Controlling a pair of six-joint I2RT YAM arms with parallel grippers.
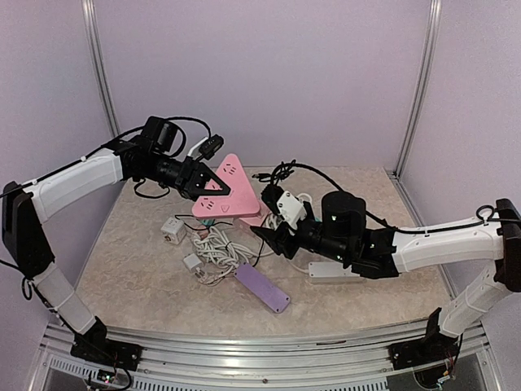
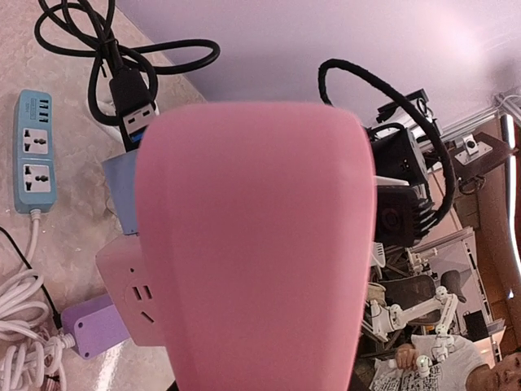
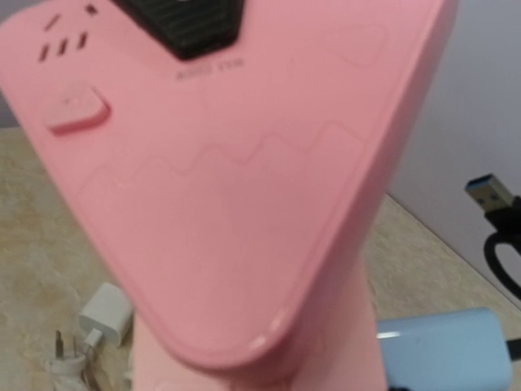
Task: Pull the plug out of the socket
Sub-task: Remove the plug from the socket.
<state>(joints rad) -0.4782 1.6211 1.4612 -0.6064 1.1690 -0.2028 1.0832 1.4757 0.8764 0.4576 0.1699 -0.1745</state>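
OK, status: left gripper (image 1: pixel 205 182) looks clamped on the pink socket block (image 1: pixel 232 189). Its dark fingers lie against the pink face in the top view. The block is tipped up at the rear middle of the table (image 1: pixel 383 244), between the two arms.

Right gripper (image 1: pixel 267 232) sits just beside the block's lower right edge. Its fingers don't show in its own camera, but it's a little over half open.

Can't pin down the plug. The right wrist view shows a black ribbed part (image 3: pixel 183 24) on the pink face at the top edge. That could be the plug or a left finger.

Risks from here:
- Both wrist views are filled with pink, so finger alignment is blind and the right could close on the block edge instead of the plug.
- An off-axis pull would bind the prongs, and the smooth block could twist out of the left grip.
- The white cords (image 1: pixel 218 248), purple power strip (image 1: pixel 262 287) and black USB cable (image 2: pixel 137 110) lie close below, so a dropped block or a low sweep could snag them.
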